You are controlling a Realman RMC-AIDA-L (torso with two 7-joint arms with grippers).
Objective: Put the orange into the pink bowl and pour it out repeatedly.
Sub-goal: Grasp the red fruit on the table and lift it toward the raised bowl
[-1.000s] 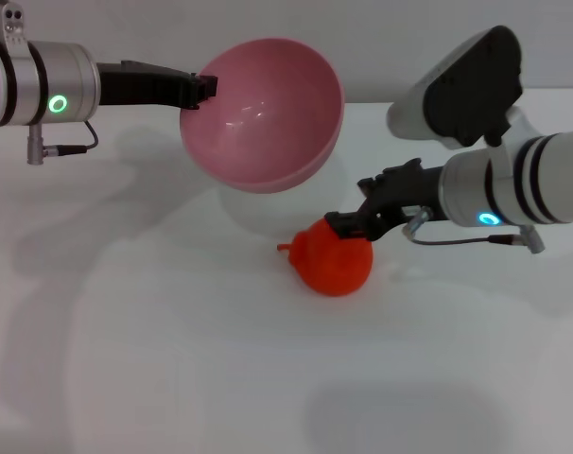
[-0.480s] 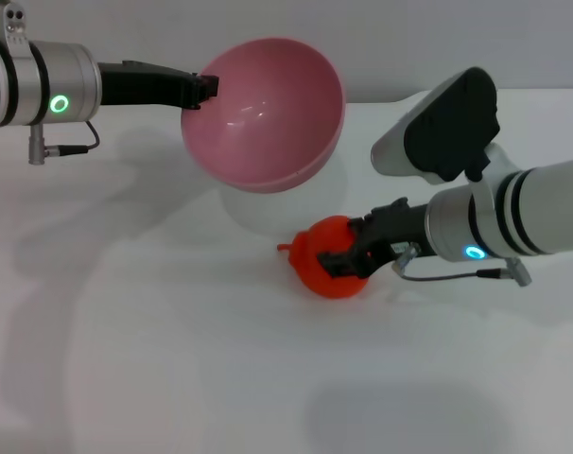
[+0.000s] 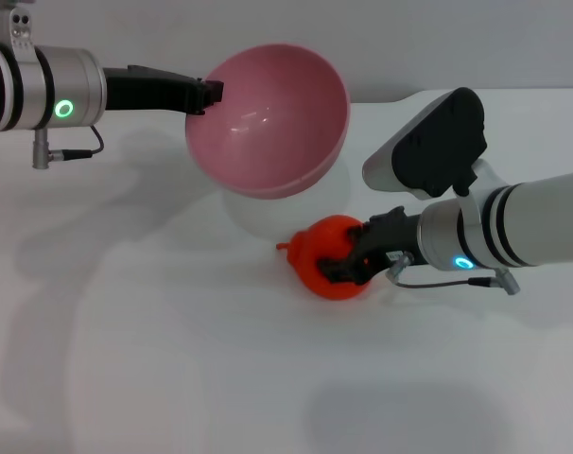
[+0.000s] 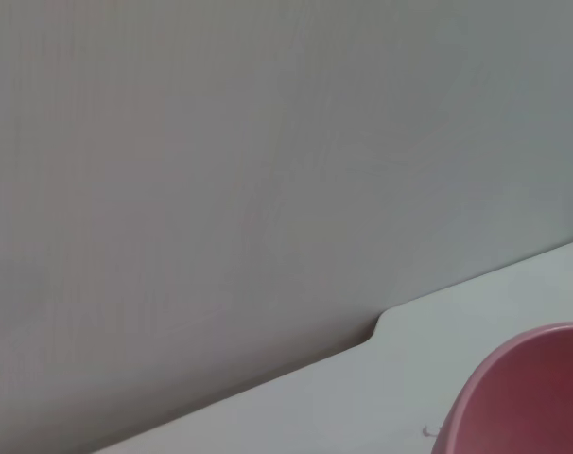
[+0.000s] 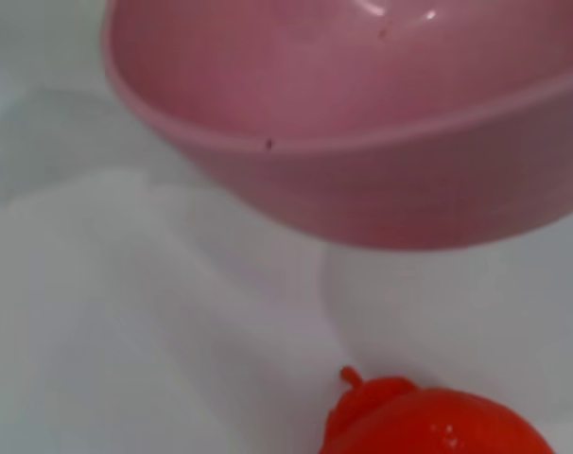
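The pink bowl [image 3: 268, 123] hangs in the air above the table's far middle, tipped with its mouth facing me. My left gripper [image 3: 209, 93] is shut on its left rim. The bowl is empty; it also shows in the left wrist view as the bowl's edge [image 4: 532, 397] and in the right wrist view as the bowl [image 5: 362, 142]. The orange [image 3: 317, 253] lies on the white table [image 3: 173, 359] just below and right of the bowl, stem nub pointing left. My right gripper [image 3: 349, 263] reaches in from the right, its dark fingers open around the orange [image 5: 438, 426].
The white table runs back to a grey wall [image 4: 220, 142], and its far edge has a notch [image 4: 376, 326]. The right arm's grey and black camera housing [image 3: 428, 147] stands above the right wrist, close to the bowl's right side.
My right gripper came down and left from above the orange and is now open around it. The bowl shifted slightly right in the left gripper. The orange stayed on the table.
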